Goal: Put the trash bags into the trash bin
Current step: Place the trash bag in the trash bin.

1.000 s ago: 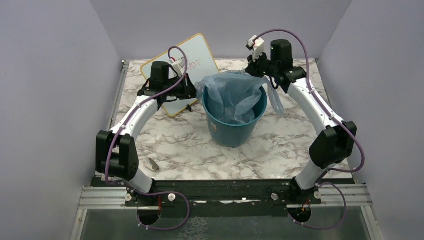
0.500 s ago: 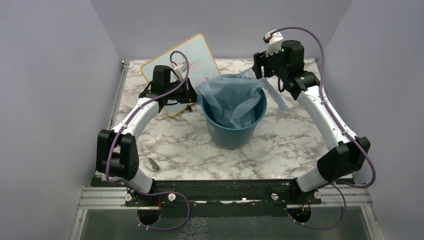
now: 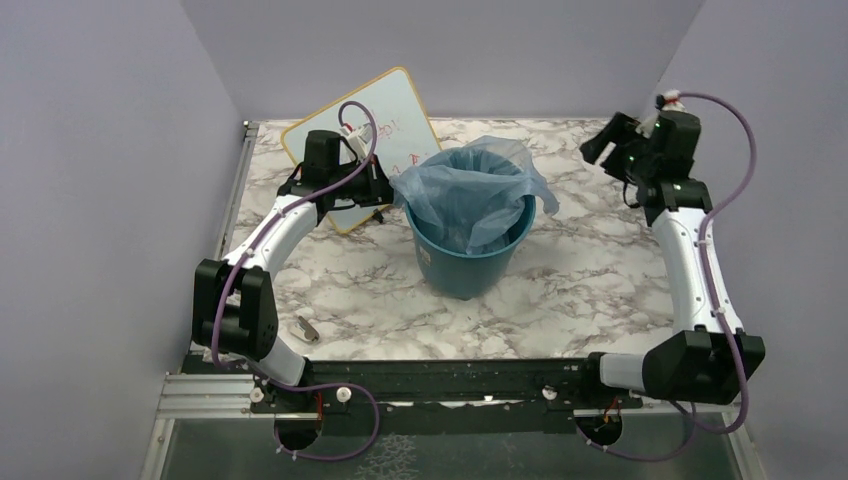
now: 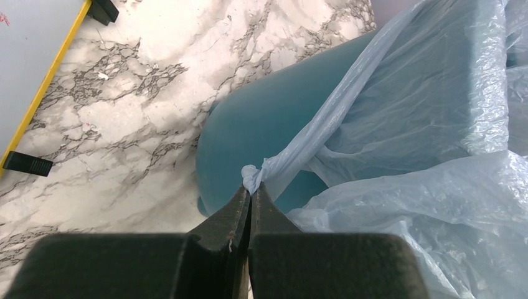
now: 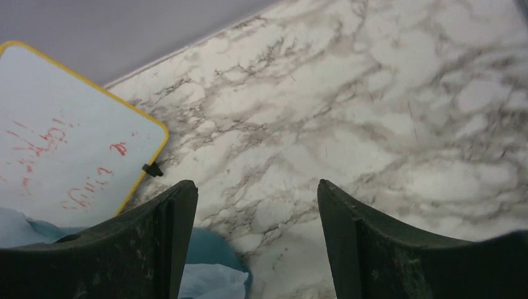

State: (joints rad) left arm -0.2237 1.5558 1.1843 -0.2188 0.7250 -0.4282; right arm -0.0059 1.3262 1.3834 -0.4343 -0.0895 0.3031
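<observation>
While your left gripper [image 4: 251, 194] is clamped tight on a twisted corner of the pale-blue trash bag [image 4: 429, 93], the film runs taut from that pinch up over the rim of the teal trash bin [image 4: 249, 137]. From overhead you can see the bag lining the bin's inside. Its crinkled edge drapes over the rim at the left, back and right, and the near rim shows bare. The bin stands upright near the middle of the marble table [image 3: 580, 290], with the left gripper just beside its left wall.

Your right gripper [image 5: 254, 185] has its fingers spread wide with nothing between them; marble shows through the gap, with a bit of the bin and bag at its lower left. It hangs over the back right part of the table, well apart from the bin.

A yellow-framed whiteboard [image 3: 400, 105] with red scribbles sits at the back left, behind the left arm. A small object [image 3: 307, 328] lies on the table near that arm's base; you cannot tell what it is.
</observation>
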